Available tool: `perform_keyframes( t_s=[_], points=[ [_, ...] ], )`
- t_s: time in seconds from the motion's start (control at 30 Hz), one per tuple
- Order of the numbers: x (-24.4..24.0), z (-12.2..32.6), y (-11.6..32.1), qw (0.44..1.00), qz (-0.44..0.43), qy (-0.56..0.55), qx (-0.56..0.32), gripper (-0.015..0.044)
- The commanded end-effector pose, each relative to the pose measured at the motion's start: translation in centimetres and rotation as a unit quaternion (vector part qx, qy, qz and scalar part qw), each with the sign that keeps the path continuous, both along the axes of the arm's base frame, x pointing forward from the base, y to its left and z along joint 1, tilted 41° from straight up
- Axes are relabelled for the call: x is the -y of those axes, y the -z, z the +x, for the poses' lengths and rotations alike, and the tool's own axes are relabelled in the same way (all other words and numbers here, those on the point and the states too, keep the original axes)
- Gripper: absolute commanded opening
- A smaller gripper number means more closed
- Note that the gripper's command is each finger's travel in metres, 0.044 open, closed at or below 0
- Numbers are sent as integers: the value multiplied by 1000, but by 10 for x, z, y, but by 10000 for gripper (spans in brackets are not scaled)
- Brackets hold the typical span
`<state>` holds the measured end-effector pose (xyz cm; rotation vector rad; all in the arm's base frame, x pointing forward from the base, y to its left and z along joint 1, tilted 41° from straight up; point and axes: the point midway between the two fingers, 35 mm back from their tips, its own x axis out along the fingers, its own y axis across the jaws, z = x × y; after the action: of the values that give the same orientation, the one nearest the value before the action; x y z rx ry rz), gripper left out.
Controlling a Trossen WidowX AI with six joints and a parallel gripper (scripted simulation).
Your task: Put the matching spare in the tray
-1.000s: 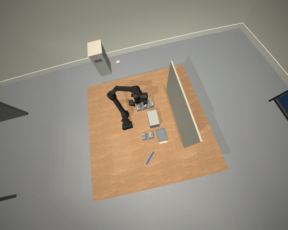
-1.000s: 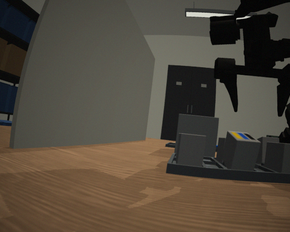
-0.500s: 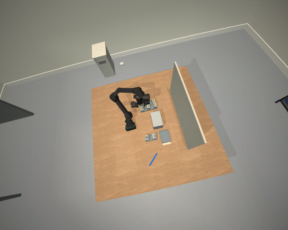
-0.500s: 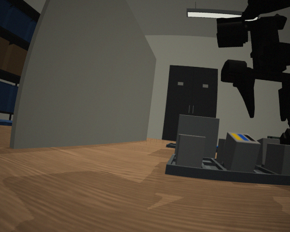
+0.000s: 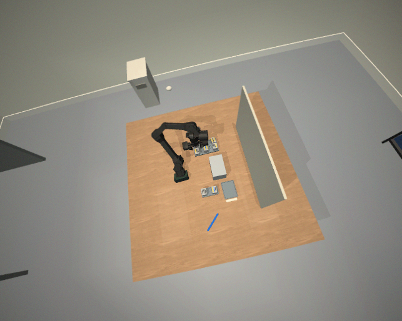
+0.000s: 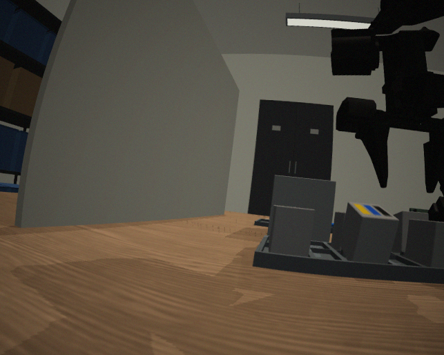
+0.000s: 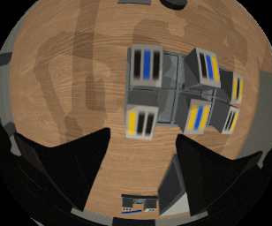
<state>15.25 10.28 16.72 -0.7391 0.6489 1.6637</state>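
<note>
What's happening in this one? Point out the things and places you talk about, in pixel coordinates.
A black robot arm holds its open gripper (image 5: pixel 191 146) (image 6: pixel 407 190) (image 7: pixel 143 135) above the table, close to a rack (image 5: pixel 209 149) (image 6: pixel 351 269) (image 7: pixel 128 94) of six small blocks with striped tops. Nothing is between the fingers. The job is to find the spare matching the mounted unit's code and leave it in the tray; no spare is picked up at this moment. Which block matches can't be told here, since no printed code on the unit's back shows in the current views.

The open jaws point downward.
</note>
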Motion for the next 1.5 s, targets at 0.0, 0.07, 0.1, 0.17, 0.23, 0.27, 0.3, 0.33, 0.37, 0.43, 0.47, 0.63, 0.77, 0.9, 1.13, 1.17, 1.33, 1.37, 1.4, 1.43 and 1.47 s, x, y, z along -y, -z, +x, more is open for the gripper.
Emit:
perform_keyframes(
  t_s=[0.0, 0.07, 0.1, 0.17, 0.23, 0.27, 0.3, 0.33, 0.37, 0.43, 0.47, 0.63, 0.77, 0.9, 1.13, 1.17, 1.33, 1.37, 1.4, 1.43, 1.47],
  points=[
    [-4, -1, 5, 1000, 2, 2, -2, 300],
    [-6, -1, 8, 1000, 1, 2, -2, 300],
    [-7, -2, 9, 1000, 1, 2, -2, 300],
    [-9, -2, 11, 1000, 1, 2, -2, 300],
    [-12, -2, 14, 1000, 1, 2, -2, 300],
    [-13, -2, 15, 1000, 1, 2, -2, 300],
    [-14, -3, 16, 1000, 1, 2, -2, 300],
    [-15, -3, 17, 1000, 1, 2, -2, 300],
    [-16, -3, 19, 1000, 1, 2, -2, 300],
    [-18, -3, 21, 1000, 1, 2, -1, 300],
    [-19, -4, 22, 1000, 1, 2, -1, 300],
    [-24, -5, 28, 1000, 1, 2, -1, 300],
    [-28, -6, 33, 1000, 2, 2, -1, 300],
    [-33, -8, 37, 1000, 3, 2, -1, 300],
    [-40, -11, 45, 1000, 5, 2, -2, 300],
    [-41, -11, 46, 1000, 5, 2, -2, 300],
    [-45, -14, 51, 1000, 7, 1, -2, 300],
    [-45, -14, 51, 1000, 7, 1, -2, 300],
    [-45, -14, 51, 1000, 7, 1, -2, 300],
    [-45, -14, 51, 1000, 7, 1, -2, 300],
    [-45, -14, 51, 1000, 7, 1, -2, 300]
  ],
)
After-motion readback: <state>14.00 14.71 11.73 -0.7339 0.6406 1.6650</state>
